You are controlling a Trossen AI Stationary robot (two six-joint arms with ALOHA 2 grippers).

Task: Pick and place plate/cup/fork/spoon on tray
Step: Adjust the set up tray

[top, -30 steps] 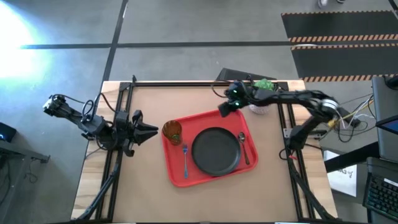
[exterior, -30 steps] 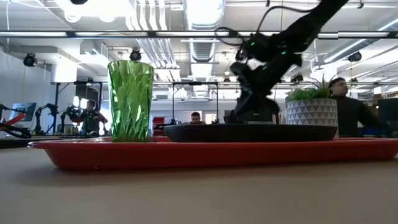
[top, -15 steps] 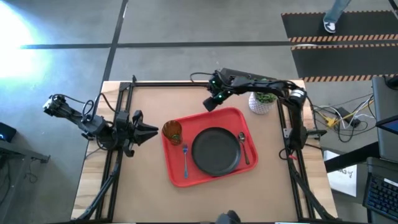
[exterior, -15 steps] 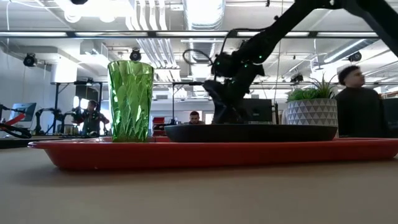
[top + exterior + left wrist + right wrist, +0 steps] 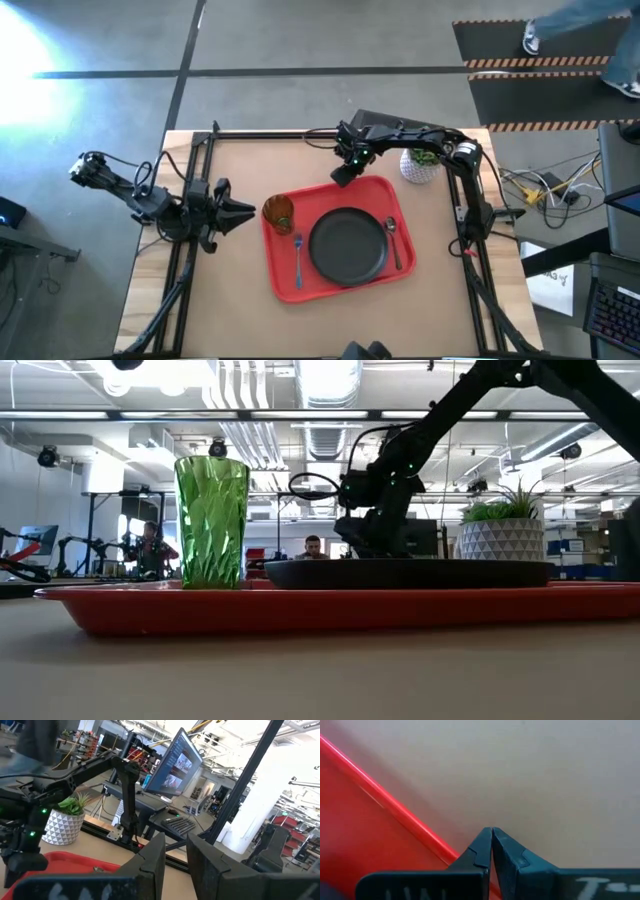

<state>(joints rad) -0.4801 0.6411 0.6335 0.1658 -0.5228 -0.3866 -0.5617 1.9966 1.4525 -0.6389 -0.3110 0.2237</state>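
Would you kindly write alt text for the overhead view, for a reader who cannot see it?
A red tray on a tan table holds a black plate, a green cup, a fork and a spoon. The shut right gripper hangs over the tray's far edge; the left gripper waits beside the cup.

No text, label, brand, number or sign can be read anywhere.

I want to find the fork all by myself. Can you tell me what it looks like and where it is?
Find the big red tray in the middle of the table. The fork lies between the green cup and the black plate. Its light blue handle sets it apart from the dark spoon across the plate.
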